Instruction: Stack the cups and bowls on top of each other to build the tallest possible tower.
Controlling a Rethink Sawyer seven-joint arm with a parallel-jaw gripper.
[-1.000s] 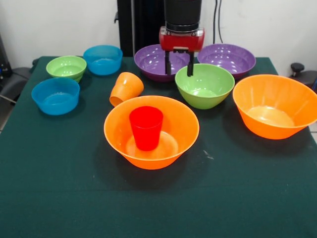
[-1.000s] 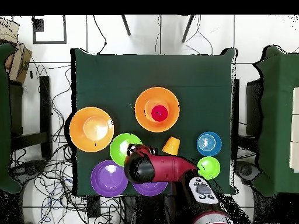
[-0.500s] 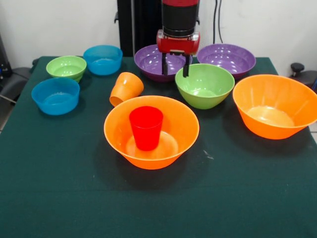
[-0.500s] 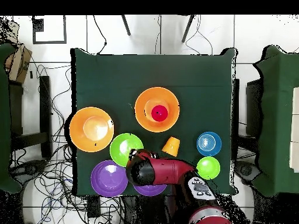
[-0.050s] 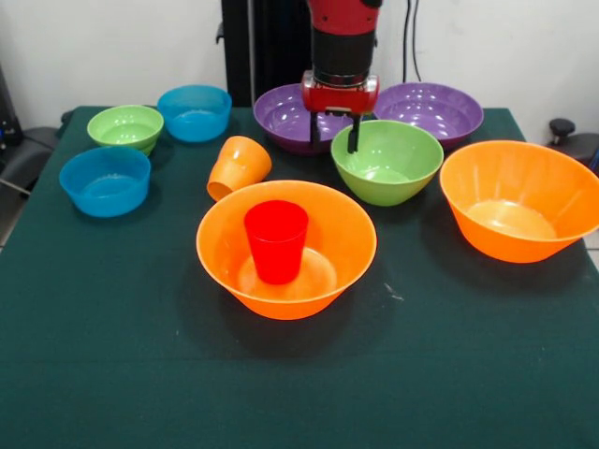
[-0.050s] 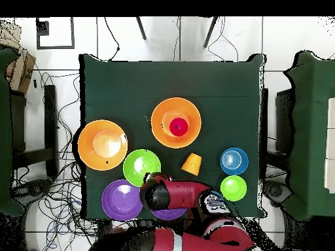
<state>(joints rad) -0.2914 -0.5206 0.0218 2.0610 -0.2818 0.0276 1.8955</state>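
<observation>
Retreating toward the bench's far edge, the gripper (image 5: pixel 333 131) hangs astride a green bowl's rim, fingers open and empty, seemingly choosing a piece.

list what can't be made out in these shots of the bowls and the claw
- Overhead view: one purple bowl is mostly hidden under the arm; only its edge shows.
- Overhead view: the claw cannot be seen, the arm's own body covers it.
- Front view: the claw hangs at the rims of the purple bowl and the green bowl; whether it touches either cannot be told.
</observation>
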